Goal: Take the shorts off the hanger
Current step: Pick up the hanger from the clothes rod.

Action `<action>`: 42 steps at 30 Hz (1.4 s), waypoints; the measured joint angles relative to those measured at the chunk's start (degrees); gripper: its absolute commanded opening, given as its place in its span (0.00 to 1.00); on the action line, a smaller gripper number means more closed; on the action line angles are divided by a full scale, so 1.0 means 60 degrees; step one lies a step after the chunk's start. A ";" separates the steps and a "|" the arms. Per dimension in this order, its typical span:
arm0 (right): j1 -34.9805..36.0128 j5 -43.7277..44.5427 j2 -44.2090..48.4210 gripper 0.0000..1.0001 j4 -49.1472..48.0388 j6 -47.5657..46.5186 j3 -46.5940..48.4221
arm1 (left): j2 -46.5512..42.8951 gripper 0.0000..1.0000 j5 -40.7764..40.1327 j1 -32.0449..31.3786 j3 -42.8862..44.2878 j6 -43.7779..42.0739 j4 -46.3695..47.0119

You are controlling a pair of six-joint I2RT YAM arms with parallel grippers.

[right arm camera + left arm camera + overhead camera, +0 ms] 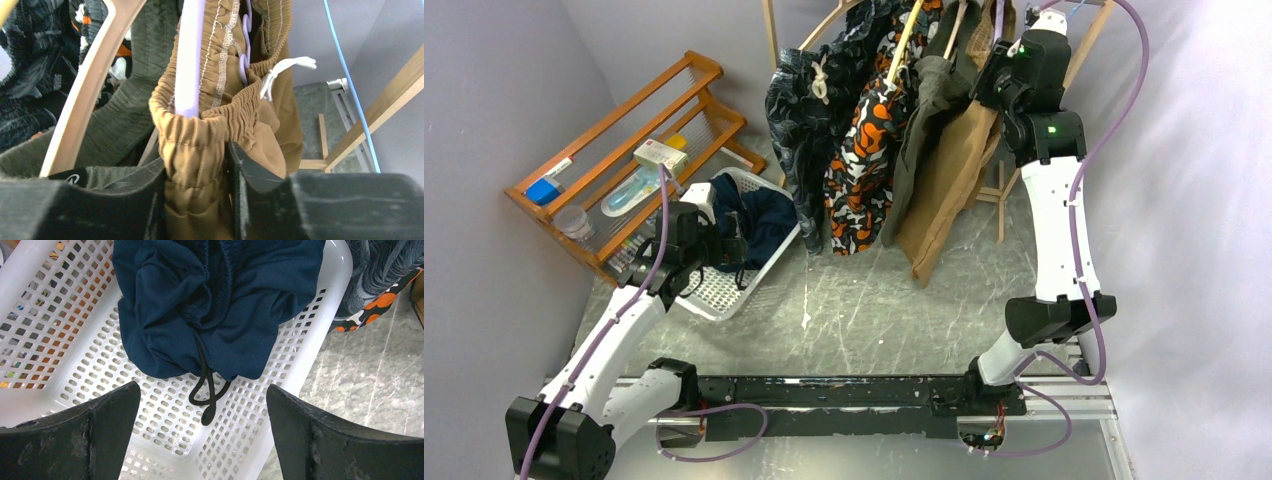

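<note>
Left wrist view: the left gripper hangs with jaws spread wide over the white basket, where the navy shorts lie bunched. Farther back, the right gripper pinches the gathered waistband of the tan shorts, draped on a purple hanger beside the olive-grey shorts, camouflage shorts and leaf-print shorts on the wooden rack

The grey marbled table is carrying a white perforated basket on its left side. A slatted wooden rack is sitting just behind the basket, and a wooden stand's foot is resting well to the basket's right.
</note>
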State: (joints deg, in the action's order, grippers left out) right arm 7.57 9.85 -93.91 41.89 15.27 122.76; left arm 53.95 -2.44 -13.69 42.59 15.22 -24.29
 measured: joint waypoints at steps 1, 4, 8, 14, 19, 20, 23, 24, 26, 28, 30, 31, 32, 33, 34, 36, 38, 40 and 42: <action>0.0000 0.0022 -0.0004 0.28 -0.0040 -0.0095 0.0000 | 0.0000 1.00 0.0000 0.0000 0.0000 0.0000 0.0000; 0.0000 0.0193 -0.0004 0.14 -0.0153 -0.0393 0.0018 | 0.0000 0.99 0.0000 0.0000 0.0000 0.0000 0.0000; 0.0000 0.0175 0.0073 0.02 -0.0499 -0.0645 -0.0164 | 0.0047 0.99 -0.0004 0.0000 0.0000 0.0000 0.0004; -0.0004 0.0117 0.0481 0.00 -0.1300 -0.1020 -0.1082 | 0.0102 0.99 -0.0004 0.0000 0.0000 0.0000 0.0000; -0.0004 0.0153 0.0809 0.00 -0.1854 -0.1468 -0.1712 | 0.0102 0.99 -0.0004 0.0000 0.0000 0.0004 0.0000; -0.0004 0.0168 0.0841 0.00 -0.1872 -0.1552 -0.1723 | 0.0098 0.99 -0.0004 0.0000 0.0000 0.0004 0.0000; -0.0004 0.0219 0.0896 0.00 -0.2007 -0.1749 -0.1723 | 0.0095 0.99 -0.0004 0.0000 0.0000 0.0004 0.0000; -0.0004 0.0237 0.0918 0.00 -0.2062 -0.1807 -0.1723 | 0.0091 0.99 -0.0004 0.0000 0.0000 0.0004 0.0000; -0.0004 0.0262 0.0965 0.00 -0.2178 -0.1891 -0.1723 | 0.0080 0.99 -0.0004 0.0000 0.0000 0.0000 0.0000; -0.0004 0.0295 0.1005 0.00 -0.2306 -0.1912 -0.1723 | 0.0073 0.99 -0.0004 0.0000 0.0000 0.0000 0.0000; -0.0004 0.0350 0.1049 0.00 -0.2422 -0.1912 -0.1730 | 0.0069 0.99 -0.0004 0.0000 0.0000 0.0004 0.0000; -0.0004 0.0372 0.1100 0.00 -0.2470 -0.1912 -0.1770 | 0.0069 0.99 -0.0004 0.0000 0.0000 0.0000 0.0000; -0.0004 0.0415 0.1173 0.00 -0.2477 -0.1909 -0.1861 | 0.0069 0.99 -0.0004 0.0000 0.0000 0.0000 0.0000; 0.0000 0.0452 0.1264 0.00 -0.2517 -0.1898 -0.1982 | 0.0069 0.99 -0.0004 0.0000 0.0000 0.0000 0.0000; 0.0000 0.0510 0.1373 0.00 -0.2557 -0.1869 -0.2124 | 0.0069 1.00 -0.0004 0.0000 0.0000 0.0000 0.0000; -0.0004 0.0590 0.1614 0.00 -0.2630 -0.1825 -0.2404 | 0.0069 1.00 -0.0004 0.0000 0.0000 0.0000 0.0000; -0.0004 0.0619 0.1872 0.00 -0.2637 -0.1763 -0.2645 | 0.0062 0.99 -0.0004 0.0000 0.0000 0.0000 0.0000; -0.0004 0.0601 0.2073 0.00 -0.2619 -0.1727 -0.2823 | 0.0022 1.00 -0.0004 0.0000 0.0000 0.0000 0.0000; -0.0004 0.0546 0.2204 0.00 -0.2561 -0.1701 -0.2911 | -0.0069 1.00 -0.0004 0.0000 0.0000 0.0000 0.0000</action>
State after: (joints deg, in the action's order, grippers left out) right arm 7.55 13.13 -80.68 26.52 5.06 105.30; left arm 53.54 -2.46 -13.69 42.59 15.22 -24.29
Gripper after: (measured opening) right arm 0.163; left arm 0.996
